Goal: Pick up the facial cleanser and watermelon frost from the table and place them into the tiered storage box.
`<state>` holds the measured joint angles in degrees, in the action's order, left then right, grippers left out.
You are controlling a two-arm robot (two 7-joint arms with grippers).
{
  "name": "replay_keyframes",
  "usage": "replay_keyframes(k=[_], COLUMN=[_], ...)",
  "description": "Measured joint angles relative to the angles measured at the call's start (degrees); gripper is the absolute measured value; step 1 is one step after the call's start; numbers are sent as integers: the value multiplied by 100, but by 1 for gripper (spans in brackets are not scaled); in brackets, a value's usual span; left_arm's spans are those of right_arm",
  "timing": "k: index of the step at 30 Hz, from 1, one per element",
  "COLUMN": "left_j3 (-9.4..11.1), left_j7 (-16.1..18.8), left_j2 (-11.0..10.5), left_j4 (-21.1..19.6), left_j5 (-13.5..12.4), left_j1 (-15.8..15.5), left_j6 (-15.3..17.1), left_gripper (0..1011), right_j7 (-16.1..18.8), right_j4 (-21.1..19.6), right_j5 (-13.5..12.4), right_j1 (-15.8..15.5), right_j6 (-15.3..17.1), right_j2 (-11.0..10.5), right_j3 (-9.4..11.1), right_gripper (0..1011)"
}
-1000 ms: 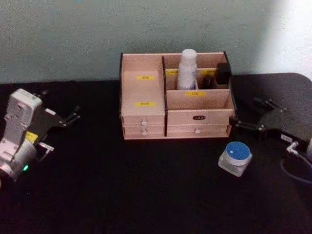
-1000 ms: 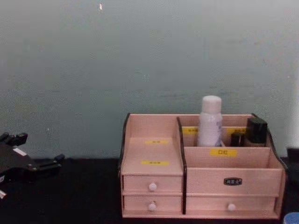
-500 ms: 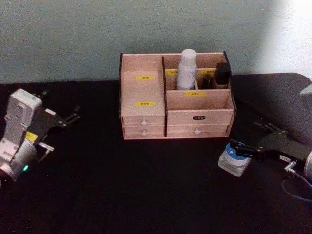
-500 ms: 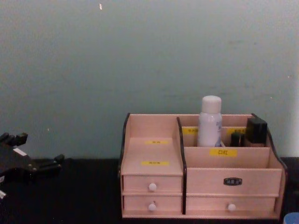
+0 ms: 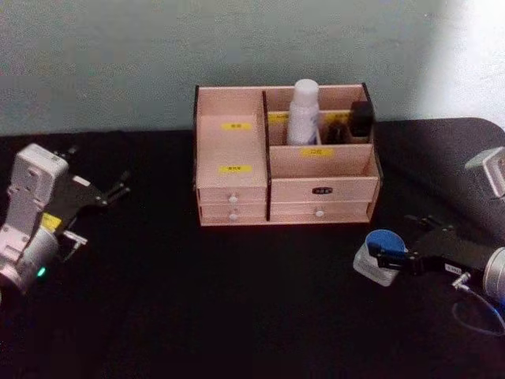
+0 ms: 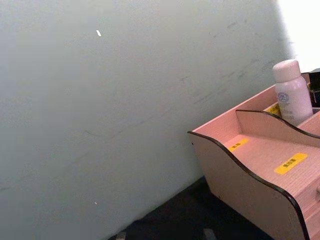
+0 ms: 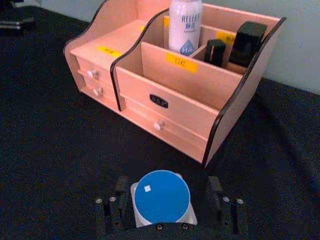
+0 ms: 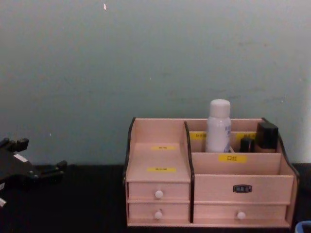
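**Right gripper astride the jar, bare table on all sides**

The wide, pale pinkish-wood tiered storage box [image 5: 347, 189], dark-edged with white-knobbed drawers, stands at the back of the black table [image 5: 237, 300], near the grey-green wall [image 5: 118, 63]. A broad bare stretch of table lies in front of its drawers and runs out to both sides. The small white jar with a round blue lid [image 7: 162, 196] stands on the table in front of the box's right front corner, apart from it.

The right gripper [image 7: 168, 184] reaches in low from the right, level with the table. Its black fingers [image 7: 120, 187] are spread on either side of the jar, and a narrow gap shows at the farther one, so nothing is clamped.

The tall white cylindrical bottle [image 5: 304, 110] stands upright in a rear compartment of the box, with two small black containers [image 5: 361, 118] in the compartment to its right.

The left gripper [image 5: 118, 186] hangs at the table's left, well apart from the box, fingers parted and holding nothing.
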<state>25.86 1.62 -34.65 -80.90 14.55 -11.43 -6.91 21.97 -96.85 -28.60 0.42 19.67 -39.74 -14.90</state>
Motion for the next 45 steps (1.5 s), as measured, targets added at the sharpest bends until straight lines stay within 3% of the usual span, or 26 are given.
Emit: replay_keyframes(k=[14, 40, 45], left_j3=[0, 0, 0], left_j7=[0, 0, 0], left_j2=[0, 0, 0], left_j4=[0, 0, 0], left_j5=[0, 0, 0], left_j1=[0, 0, 0], left_j6=[0, 0, 0], left_gripper=[1001, 1001, 1001], right_j7=[89, 112, 110], right_j4=[145, 193, 191], right_j5=[96, 118, 118], right_j1=[65, 79, 79], right_j6=[17, 17, 15], right_j2=[-47, -41, -39], right_j3=[-157, -182, -180], right_gripper=[1000, 1002, 926])
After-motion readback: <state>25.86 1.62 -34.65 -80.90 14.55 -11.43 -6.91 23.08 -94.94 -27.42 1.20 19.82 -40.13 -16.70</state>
